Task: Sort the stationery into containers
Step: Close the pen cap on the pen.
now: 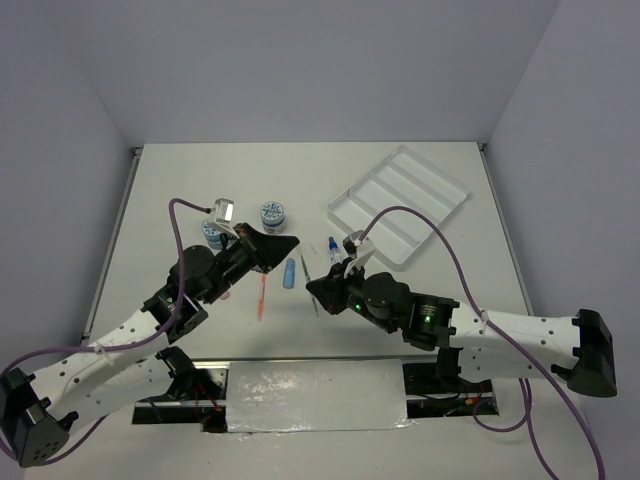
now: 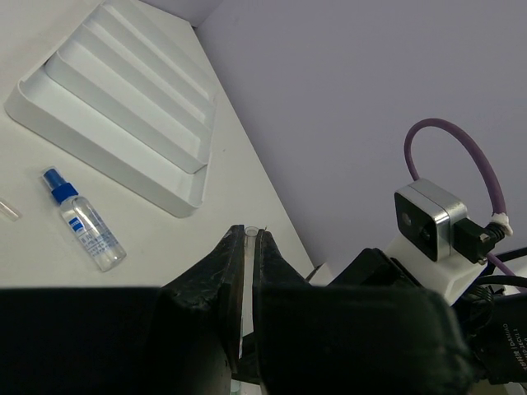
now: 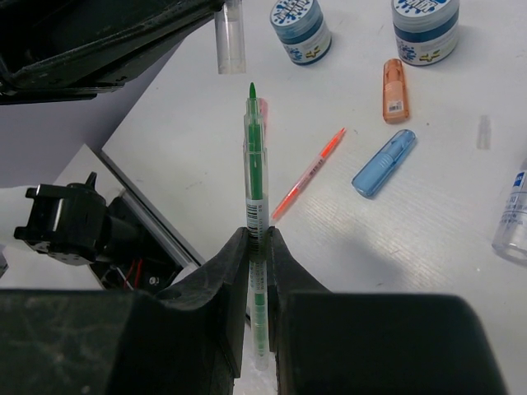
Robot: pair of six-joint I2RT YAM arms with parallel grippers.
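**Pen in one gripper, cap in the other**

My left gripper point(image 2: 249, 247) is pressed together on a clear plastic cap point(image 3: 230, 37), a short smooth tube poking out past my matte black fingertips, held above the white table point(image 1: 180, 180).

Around it on the table stand two squat cylinders with blue-patterned labels. One round tub point(image 1: 213, 234) is half hidden by my left arm, and the second tub point(image 1: 272, 212) stands in the open.

Two short capsules with rounded ends lie flat: an orange capsule point(image 3: 395, 90) and a blue capsule point(image 1: 289, 272). A pink piece point(image 3: 263, 107) shows only as a sliver behind what my right gripper holds, so I cannot tell its shape. One thin orange pen point(image 1: 263, 296) lies flat near the blue capsule, not touching it.

My right gripper point(image 3: 256, 239) pinches a green pen point(image 3: 255, 164) by its barrel. The barrel is clear, with a green core and a bare pointed tip. The tip is near the cap, and the right wrist view shows a gap between them.

Further right, one clear bottle point(image 2: 82, 220) with a blue spray top lies on its side. Beyond it sits one white tray point(image 1: 398, 205) of glossy moulded plastic, rectangular, divided into four long parallel compartments.
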